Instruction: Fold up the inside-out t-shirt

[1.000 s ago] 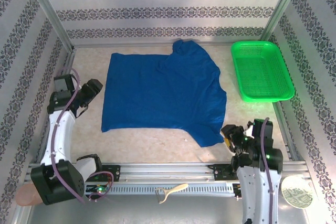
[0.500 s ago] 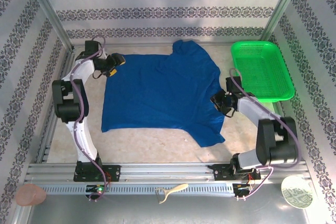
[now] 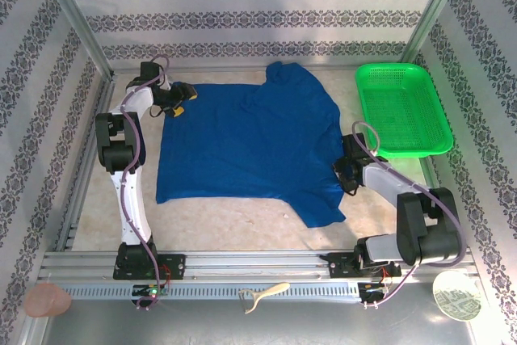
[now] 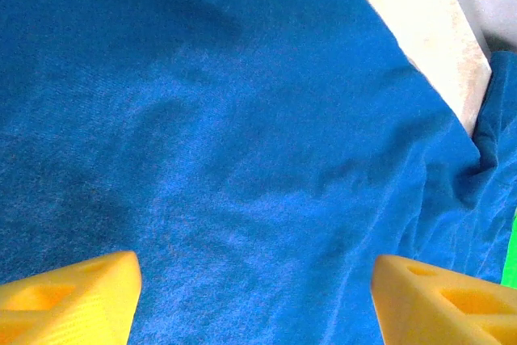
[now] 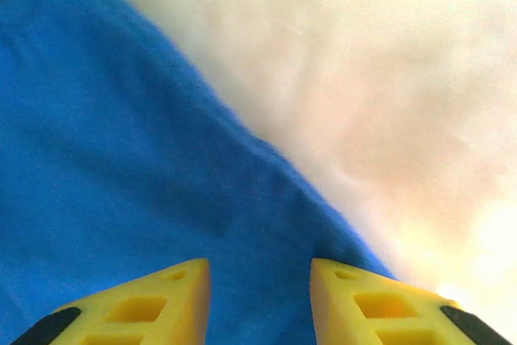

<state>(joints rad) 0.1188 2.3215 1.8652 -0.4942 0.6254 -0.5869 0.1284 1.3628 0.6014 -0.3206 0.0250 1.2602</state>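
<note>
The inside-out t-shirt (image 3: 250,143) is royal blue and lies spread flat in the middle of the table, with one sleeve toward the near right. My left gripper (image 3: 182,101) is at the shirt's far left corner. In the left wrist view its yellow fingers (image 4: 73,296) stand wide apart over blue cloth (image 4: 242,119), so the left gripper (image 4: 254,268) is open. My right gripper (image 3: 343,169) sits at the shirt's right edge by the sleeve. In the right wrist view the right gripper (image 5: 260,272) is open, a gap between its fingers (image 5: 153,305), just above the cloth's hem (image 5: 121,159).
A green mesh basket (image 3: 401,111) stands at the far right, close to the right arm. Bare beige tabletop (image 3: 242,220) runs along the near side of the shirt. On the near ledge lie a pink object (image 3: 44,298), a pale utensil (image 3: 262,292) and a round disc (image 3: 456,295).
Both arms have swung out from near their bases. The left gripper went to the shirt's far left corner, and the right gripper went to its right edge, then came slightly nearer.
</note>
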